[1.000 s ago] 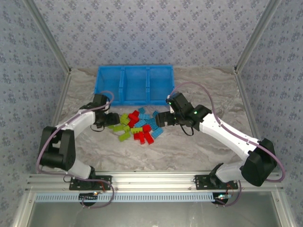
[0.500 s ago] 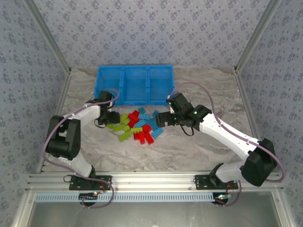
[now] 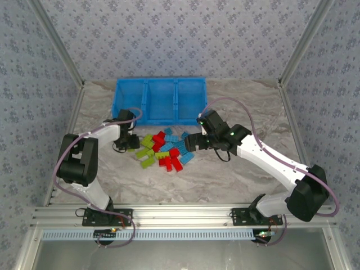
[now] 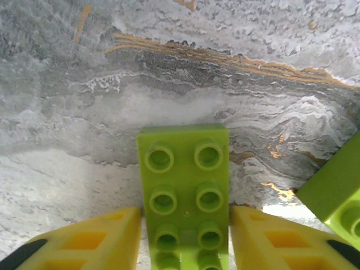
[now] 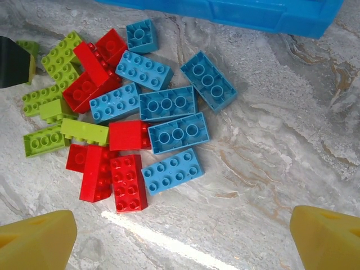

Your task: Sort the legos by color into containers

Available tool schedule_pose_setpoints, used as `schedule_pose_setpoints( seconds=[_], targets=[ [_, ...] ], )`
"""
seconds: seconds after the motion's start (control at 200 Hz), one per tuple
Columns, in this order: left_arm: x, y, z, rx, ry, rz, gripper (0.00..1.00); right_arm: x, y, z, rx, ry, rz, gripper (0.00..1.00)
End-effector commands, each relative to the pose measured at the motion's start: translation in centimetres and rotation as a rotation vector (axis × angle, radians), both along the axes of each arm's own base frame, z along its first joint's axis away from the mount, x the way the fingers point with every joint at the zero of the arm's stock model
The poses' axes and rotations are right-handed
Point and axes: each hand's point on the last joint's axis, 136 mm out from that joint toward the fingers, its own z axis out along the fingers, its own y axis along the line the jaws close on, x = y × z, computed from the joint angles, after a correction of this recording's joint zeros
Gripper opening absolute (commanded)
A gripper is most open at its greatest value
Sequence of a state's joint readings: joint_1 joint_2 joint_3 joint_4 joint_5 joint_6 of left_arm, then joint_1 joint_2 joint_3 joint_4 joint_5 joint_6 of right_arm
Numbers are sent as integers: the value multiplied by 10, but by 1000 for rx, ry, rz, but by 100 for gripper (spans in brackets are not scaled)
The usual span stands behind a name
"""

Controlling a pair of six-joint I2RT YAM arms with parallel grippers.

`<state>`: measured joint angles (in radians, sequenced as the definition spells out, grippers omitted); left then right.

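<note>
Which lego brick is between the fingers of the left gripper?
The lime green brick, studs up, between the left gripper's yellow fingers; the other legos lie outside them.

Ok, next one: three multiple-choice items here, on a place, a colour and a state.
1. Where is the pile of small studded plastic bricks? A) on the grey marbled tabletop, before the bright blue plastic bin tray B) inside the tray C) on the metal rail
2. Colour of the studded plastic brick between the fingers of the left tool? A) red B) light blue C) lime green
3. The right tool is: A) shut on a red brick B) open, empty C) shut on a blue brick
Key: 1 A, the pile lies on bare tabletop; 2 C, green in the left wrist view; 3 B, its fingers stand far apart over the pile.
</note>
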<state>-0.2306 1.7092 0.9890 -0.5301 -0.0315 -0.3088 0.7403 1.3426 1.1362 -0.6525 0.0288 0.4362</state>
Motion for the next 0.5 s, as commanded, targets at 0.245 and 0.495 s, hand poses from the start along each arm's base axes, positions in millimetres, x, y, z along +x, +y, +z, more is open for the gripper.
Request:
schedule_pose_setpoints(
  seconds=[0.245,0.495],
  targets=[
    [7,-8,11,-103,-55,61,28,-13,36,31,47,-44,101,100],
    [41,-15,117,-171,-387,105,22,-14,75,62,130,-176,204,100]
  ],
)
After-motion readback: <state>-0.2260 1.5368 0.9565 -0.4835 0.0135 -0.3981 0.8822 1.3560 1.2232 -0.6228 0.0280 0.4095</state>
